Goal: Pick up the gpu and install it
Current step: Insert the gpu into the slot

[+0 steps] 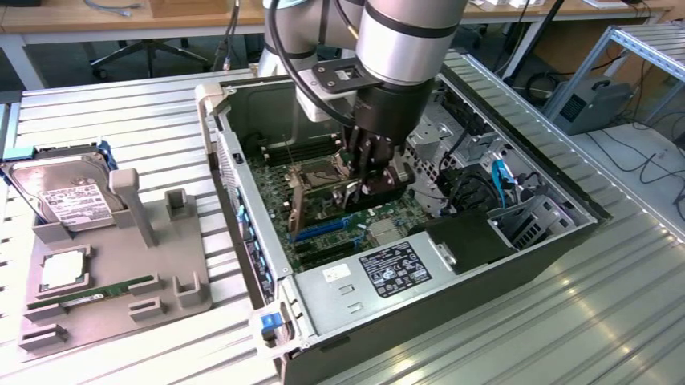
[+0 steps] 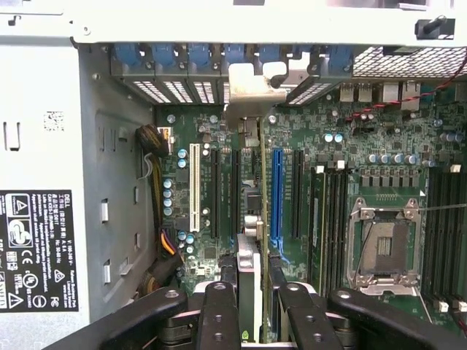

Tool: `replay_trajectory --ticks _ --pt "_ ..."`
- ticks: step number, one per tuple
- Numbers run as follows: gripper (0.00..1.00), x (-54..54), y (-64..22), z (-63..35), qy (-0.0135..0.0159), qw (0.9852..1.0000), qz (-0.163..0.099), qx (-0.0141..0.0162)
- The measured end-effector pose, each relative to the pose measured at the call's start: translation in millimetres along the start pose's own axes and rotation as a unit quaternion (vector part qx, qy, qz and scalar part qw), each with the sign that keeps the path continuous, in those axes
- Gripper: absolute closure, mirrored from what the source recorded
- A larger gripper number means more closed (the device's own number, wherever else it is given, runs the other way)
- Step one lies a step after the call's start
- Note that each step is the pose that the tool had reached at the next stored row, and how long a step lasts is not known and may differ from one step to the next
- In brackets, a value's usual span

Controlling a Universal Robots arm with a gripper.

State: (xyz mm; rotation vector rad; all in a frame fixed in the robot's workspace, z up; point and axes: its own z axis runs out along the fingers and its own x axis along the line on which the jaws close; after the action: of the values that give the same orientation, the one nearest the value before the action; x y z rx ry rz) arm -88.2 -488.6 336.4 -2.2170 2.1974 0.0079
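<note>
The gpu point(image 2: 246, 91) stands on edge inside the open computer case point(image 1: 230, 172), with my gripper point(image 2: 254, 310) shut on its upper edge. Its silver-beige bracket is still short of the row of rear slot openings. The thin board runs down over the motherboard point(image 2: 219, 138), between a black slot point(image 2: 235, 193) and the blue slot point(image 2: 276, 193). Whether it is seated in a slot I cannot tell. In the exterior view my gripper point(image 1: 370, 183) reaches down into the middle of the case, and the gpu point(image 1: 321, 204) slants beneath it.
The power supply point(image 1: 391, 269) with its black label fills the near end of the case. Drive cages and cables point(image 1: 498, 180) crowd the exterior view's right. Outside, on the exterior view's left, a grey holder point(image 1: 118, 265) carries a hard drive point(image 1: 64, 196) and a green RAM stick point(image 1: 91, 295).
</note>
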Motion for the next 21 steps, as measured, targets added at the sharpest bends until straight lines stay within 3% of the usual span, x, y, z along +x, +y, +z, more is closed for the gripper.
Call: replay_trajectory --ticks 21 --pt "0.73 0.0 8.0 2.9 0.0000 1.0000 0.000 0.0000"
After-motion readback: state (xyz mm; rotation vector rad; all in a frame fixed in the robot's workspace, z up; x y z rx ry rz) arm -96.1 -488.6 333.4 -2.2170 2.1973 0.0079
